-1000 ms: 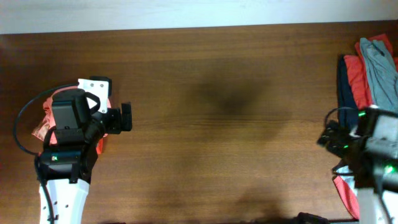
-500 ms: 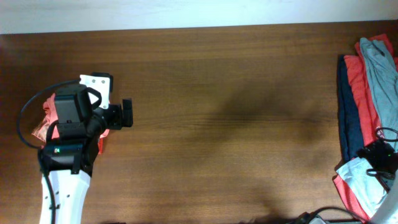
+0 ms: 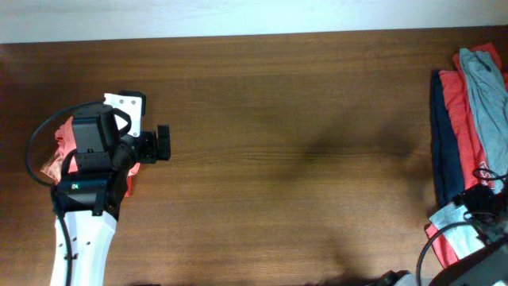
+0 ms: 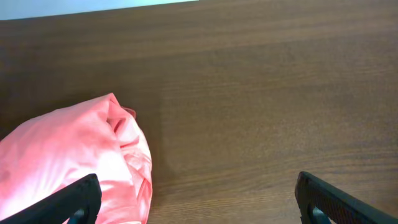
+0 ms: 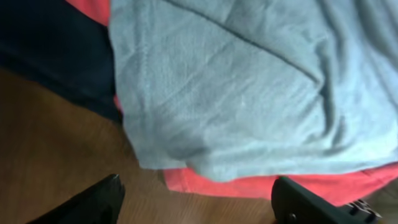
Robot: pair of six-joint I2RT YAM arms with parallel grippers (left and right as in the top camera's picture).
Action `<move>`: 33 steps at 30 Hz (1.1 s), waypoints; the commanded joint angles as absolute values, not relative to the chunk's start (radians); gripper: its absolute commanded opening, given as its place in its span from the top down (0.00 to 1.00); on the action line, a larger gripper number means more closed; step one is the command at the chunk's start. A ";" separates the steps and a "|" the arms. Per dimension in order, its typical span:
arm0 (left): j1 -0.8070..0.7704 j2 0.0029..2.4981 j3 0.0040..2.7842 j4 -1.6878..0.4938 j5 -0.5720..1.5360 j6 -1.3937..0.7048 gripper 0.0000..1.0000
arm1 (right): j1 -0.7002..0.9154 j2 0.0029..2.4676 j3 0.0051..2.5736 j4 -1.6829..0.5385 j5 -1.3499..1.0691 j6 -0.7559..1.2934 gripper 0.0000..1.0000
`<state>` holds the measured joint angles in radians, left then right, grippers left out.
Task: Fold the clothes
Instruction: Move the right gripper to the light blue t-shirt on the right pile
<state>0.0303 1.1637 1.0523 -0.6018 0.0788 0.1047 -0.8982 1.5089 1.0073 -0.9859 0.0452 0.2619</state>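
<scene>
Just ahead of the right tool [image 5: 198, 183], its jaws spread empty, lies the grey-blue T-shirt [image 5: 249, 87].

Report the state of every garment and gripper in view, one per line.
Left gripper, open, empty, over the table.
Right gripper, open, close above the grey-blue T-shirt.
Grey-blue T-shirt, crumpled, unfolded, lying on the others.
Navy shirt, unfolded, partly covered.
Coral-red shirt, mostly covered.
Coral-red bundle, bunched up.
</scene>
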 commanded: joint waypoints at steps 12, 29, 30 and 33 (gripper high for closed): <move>0.036 1.171 1.077 -0.595 0.094 0.098 0.01 | -0.903 1.728 0.991 -0.926 0.000 0.294 0.29; 0.036 1.171 1.077 -0.590 0.094 0.099 0.01 | -0.902 1.694 1.053 -1.011 -0.035 0.297 0.96; 0.036 1.171 1.077 -0.589 0.094 0.098 0.01 | -0.900 1.684 1.066 -1.026 -0.035 0.297 0.96; 0.036 1.171 1.077 -0.584 0.094 0.098 0.01 | -0.881 1.646 1.105 -1.064 -0.035 0.288 0.96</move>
